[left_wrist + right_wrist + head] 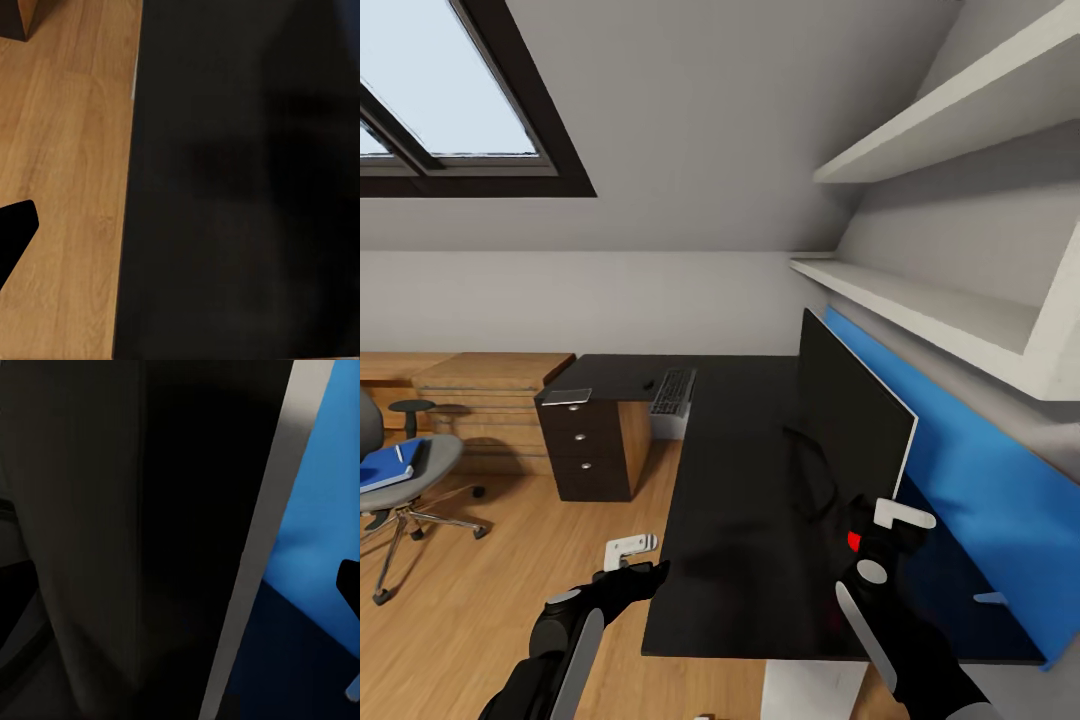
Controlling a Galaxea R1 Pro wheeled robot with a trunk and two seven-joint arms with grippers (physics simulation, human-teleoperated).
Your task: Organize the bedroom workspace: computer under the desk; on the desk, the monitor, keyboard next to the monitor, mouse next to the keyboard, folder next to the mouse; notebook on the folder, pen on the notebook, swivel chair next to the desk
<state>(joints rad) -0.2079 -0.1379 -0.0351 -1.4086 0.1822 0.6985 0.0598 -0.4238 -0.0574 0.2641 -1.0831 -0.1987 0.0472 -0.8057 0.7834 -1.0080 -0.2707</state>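
Note:
The black monitor (852, 420) stands upright on the black desk (730, 520), near the blue back panel. My right gripper (892, 522) hovers at the monitor's near lower corner; in the right wrist view the monitor's pale edge (259, 532) runs close by and one dark fingertip (349, 585) sits well off to the side, so it looks open. Open as well, my left gripper (643, 576) hangs at the desk's left edge, above the floor. The keyboard (673, 392) and a small dark mouse (648, 384) lie at the desk's far end. Over on the swivel chair (435, 462) rest the blue folder and notebook (390, 466).
A dark drawer unit (592, 445) stands under the desk's far left wing, beside a wooden dresser (485, 400). A white bracket sits on my left gripper. A white box (810, 690) shows under the desk's near edge. Shelves (930, 300) jut out above the monitor.

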